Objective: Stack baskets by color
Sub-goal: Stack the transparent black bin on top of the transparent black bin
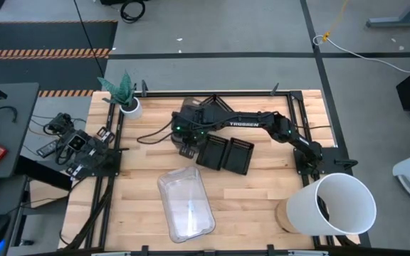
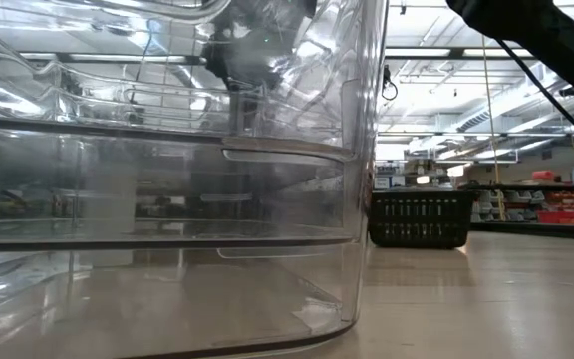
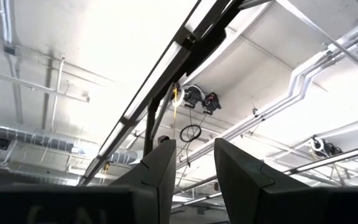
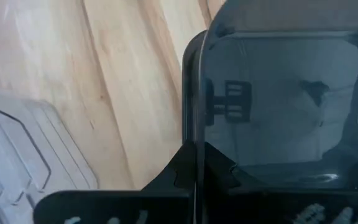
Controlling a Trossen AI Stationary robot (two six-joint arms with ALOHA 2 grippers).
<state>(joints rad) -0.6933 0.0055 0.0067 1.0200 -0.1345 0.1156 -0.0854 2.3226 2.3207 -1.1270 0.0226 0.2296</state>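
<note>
The pale wooden surface [image 1: 262, 206] is seen under a pipe-lined ceiling [image 3: 73, 74]. The right fingers [image 4: 197, 165] are closed on the dark-grey plastic basket [image 1: 212, 151]; the left fingers [image 3: 166, 168] are parted, empty.

**My dark frame**

My arms are matte black, jointed tubes. My right arm [image 1: 262, 122] carries white TROSSEN lettering along its link and a small green light near the wrist. Black cables trail from me. My left gripper [image 3: 191, 180] has two angular, dark, wedge-shaped fingers
</note>
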